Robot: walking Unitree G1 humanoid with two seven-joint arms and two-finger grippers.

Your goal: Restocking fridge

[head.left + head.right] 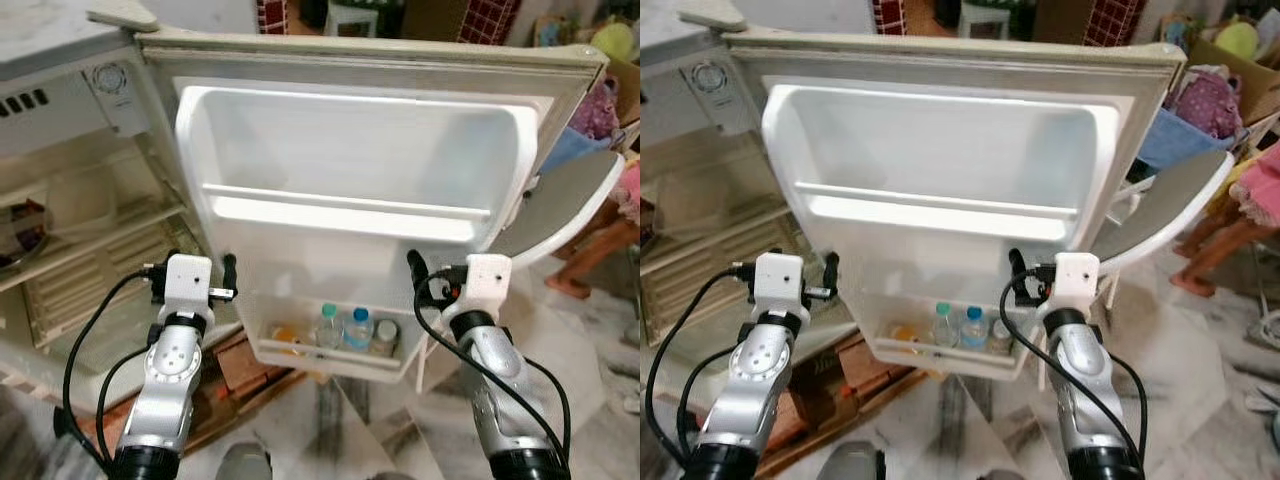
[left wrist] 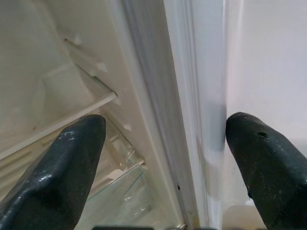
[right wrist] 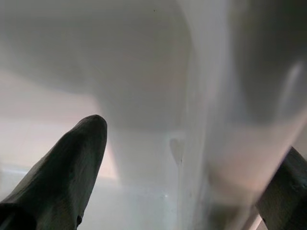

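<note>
- The fridge door stands swung wide open, its white inner liner facing the robot, with the fridge body to the left of it.
- The door's upper shelf runs across the liner and looks bare.
- The bottom door bin holds a small row of things: an orange-looking item at the left, then a bottle with a green cap, a bottle with a blue label and a jar with a pale lid (their labels are too small to read).
- The left gripper is raised near the hinge side of the door; its two black fingers are spread apart and straddle the door's edge, one on the cabinet side, the other against the white liner, and they hold nothing.
- The right gripper is raised in front of the right part of the door liner, just above the bin; its fingers are apart too, with nothing between them but blurred white plastic.
- Inside the cabinet a pale-edged shelf and a glass shelf are visible, and a dark item sits at the far left.
- A round grey table stands behind the door on the right.
- Wooden boards lie on the marbled floor below the door.
</note>
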